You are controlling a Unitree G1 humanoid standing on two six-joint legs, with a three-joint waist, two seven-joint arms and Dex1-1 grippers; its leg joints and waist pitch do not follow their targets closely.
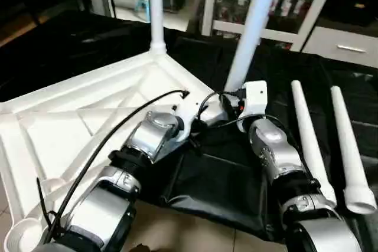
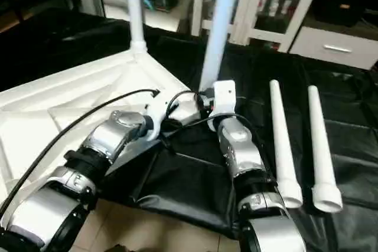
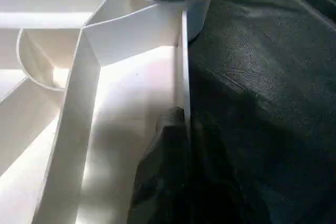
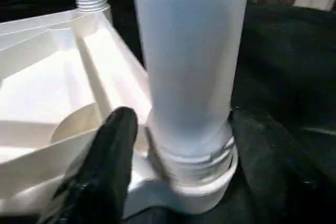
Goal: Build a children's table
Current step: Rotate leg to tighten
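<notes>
The white tabletop lies upside down on black cloth, ribs facing up. One white leg stands upright in its far corner socket. A second leg leans slightly in the corner socket nearest my grippers; its threaded end sits in the socket. My right gripper is open around this leg's base, one black finger standing a little off the tube. My left gripper is shut on the tabletop's thin rim wall just below that socket. Two loose legs lie on the cloth to the right.
The black cloth covers the work surface and ends near me over a tan floor. A white glass-door cabinet and a drawer unit stand behind. Black cables run along my left forearm.
</notes>
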